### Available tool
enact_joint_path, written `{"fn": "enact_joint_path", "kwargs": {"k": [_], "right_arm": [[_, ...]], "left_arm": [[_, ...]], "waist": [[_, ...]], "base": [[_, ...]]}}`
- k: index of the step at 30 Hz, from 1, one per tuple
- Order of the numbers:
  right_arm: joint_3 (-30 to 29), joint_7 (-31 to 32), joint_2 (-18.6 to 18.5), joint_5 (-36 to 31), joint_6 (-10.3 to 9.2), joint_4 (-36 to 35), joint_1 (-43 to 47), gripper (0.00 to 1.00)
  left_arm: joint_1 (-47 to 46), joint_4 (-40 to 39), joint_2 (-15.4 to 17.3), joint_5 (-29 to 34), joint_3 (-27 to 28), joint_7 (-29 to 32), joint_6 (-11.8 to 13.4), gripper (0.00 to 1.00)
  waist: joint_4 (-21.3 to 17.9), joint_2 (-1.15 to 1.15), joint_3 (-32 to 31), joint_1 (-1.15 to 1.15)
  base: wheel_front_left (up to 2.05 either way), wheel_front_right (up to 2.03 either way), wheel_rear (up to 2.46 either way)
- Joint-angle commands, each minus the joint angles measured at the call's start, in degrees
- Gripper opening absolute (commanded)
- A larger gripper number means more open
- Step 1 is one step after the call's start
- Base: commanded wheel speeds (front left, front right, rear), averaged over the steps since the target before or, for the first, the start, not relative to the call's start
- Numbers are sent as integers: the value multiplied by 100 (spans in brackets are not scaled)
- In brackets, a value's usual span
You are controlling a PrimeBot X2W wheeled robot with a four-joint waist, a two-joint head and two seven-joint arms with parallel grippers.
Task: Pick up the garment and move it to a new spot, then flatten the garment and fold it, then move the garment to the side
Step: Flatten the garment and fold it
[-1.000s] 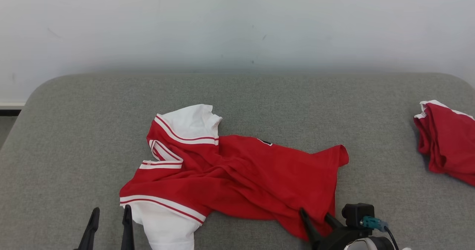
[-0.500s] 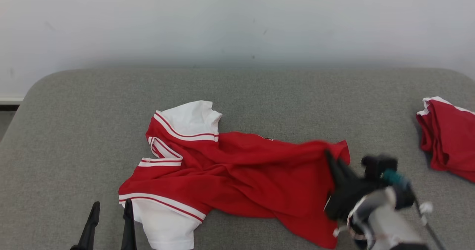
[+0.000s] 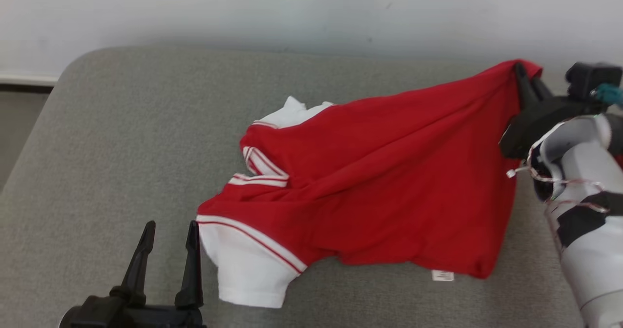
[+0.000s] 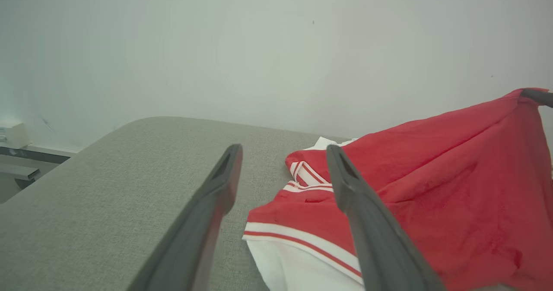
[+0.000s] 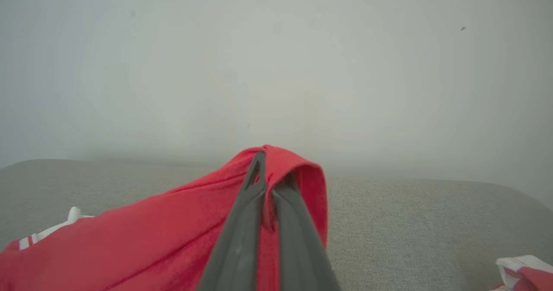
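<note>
The red garment (image 3: 389, 172) with white sleeves is in the middle part of the counter (image 3: 121, 123), which has a grey fabric cover and rounded corners, with a pale wall (image 3: 292, 7) behind its far edge. The right hand (image 3: 523, 70) has its two dark fingers pressed together and pinches one red corner of the garment, and it holds this corner up above the counter, toward the far right corner. From this corner the red cloth hangs down and spreads like a slope to the left, and the rest of the garment lies on the counter. In the right wrist view the cloth (image 5: 129, 239) is folded over the tips of the right hand (image 5: 272, 170), so the grip is clear. One white sleeve (image 3: 248, 269) with red stripes lies flat toward the near edge, and a second white part (image 3: 292, 111) shows behind the red cloth on the far side. A small white label (image 3: 442, 275) hangs at the lower hem. The left hand (image 3: 171, 226) is near the near edge, left of the middle, with its fingers spread apart and nothing between them; its right finger is just beside the white sleeve. In the left wrist view this hand (image 4: 283, 150) points toward the garment (image 4: 432, 174). Another red and white cloth (image 5: 525, 273) lies close to the right edge of the counter.
</note>
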Motion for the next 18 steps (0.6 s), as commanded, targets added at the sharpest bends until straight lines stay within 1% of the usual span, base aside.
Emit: {"fn": "enact_joint_path", "kwargs": {"k": [1, 6, 7, 8, 12, 18], "right_arm": [[-54, -62, -68, -52, -17, 90, -128, 0], [-311, -261, -146, -202, -17, 588, -585, 0], [-332, -319, -149, -244, -17, 666, -654, 29], [-352, -375, -125, -249, -17, 741, -717, 100], [-194, -482, 77, -171, -17, 1031, -768, 100], [152, -615, 211, 208, -17, 1188, -391, 100]], "left_arm": [[-114, -34, -3, -81, -13, -2, -33, 100], [-343, -96, -2, -88, -81, -1, -59, 100], [-384, -105, -3, -68, -89, -2, -62, 100], [-435, -105, -3, -67, -94, -1, -63, 100], [-539, -109, -3, -63, -70, -1, -29, 100], [-421, -31, -2, 2, 16, -1, -32, 100]], "waist": [[337, -1, 349, -1], [582, -1, 620, -1], [611, -1, 659, -1], [630, -1, 686, -1], [621, -1, 692, -1], [421, -1, 415, -1]], "base": [[0, 0, 0], [0, 0, 0], [0, 0, 0], [0, 0, 0], [0, 0, 0], [0, 0, 0]]}}
